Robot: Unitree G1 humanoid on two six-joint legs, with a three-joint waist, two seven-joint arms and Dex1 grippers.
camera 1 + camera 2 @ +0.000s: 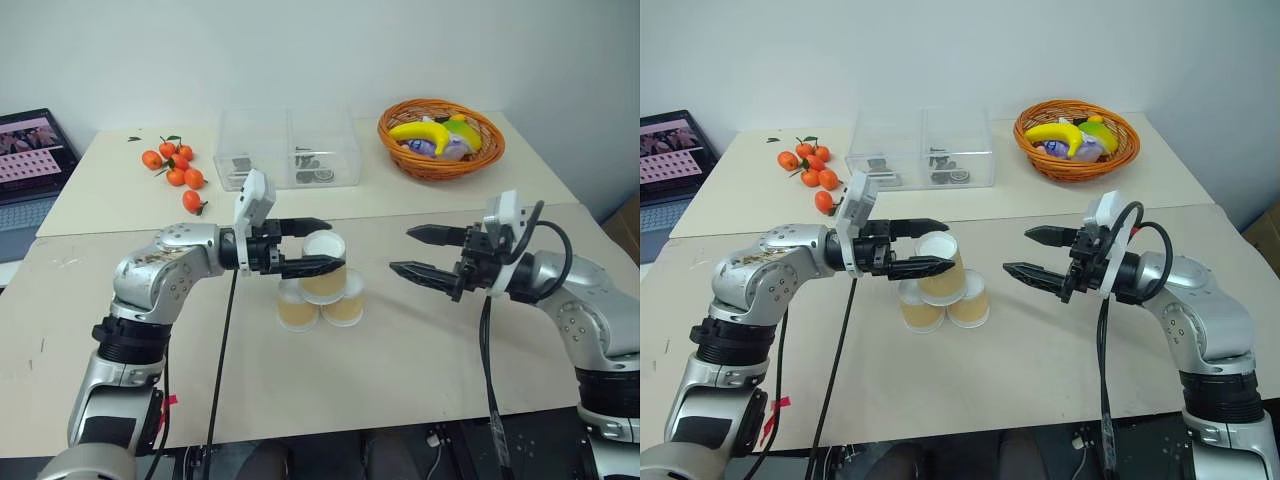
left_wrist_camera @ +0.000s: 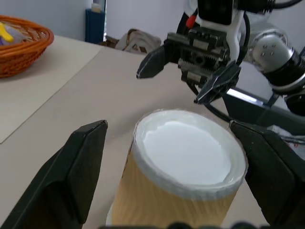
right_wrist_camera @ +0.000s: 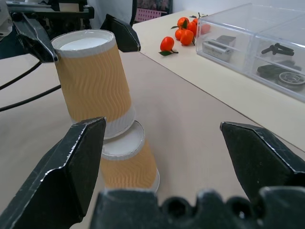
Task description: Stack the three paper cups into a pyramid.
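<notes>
Left eye view: top cup point(image 1: 324, 264) is sitting upside down on the two base cups point(image 1: 320, 305), mid-surface point(image 1: 420, 370), so the pyramid point(image 1: 322, 285) is looking basically built. Left hand point(image 1: 318, 246) is hanging w/ fingers spread either side of the top cup, not pinching it afaict. Right hand point(image 1: 420, 252) is waiting off to the side, spread too, holding nothing. IMO it's leaning a bit, so back the left hand out straight & slow w/o clipping the rim.
</notes>
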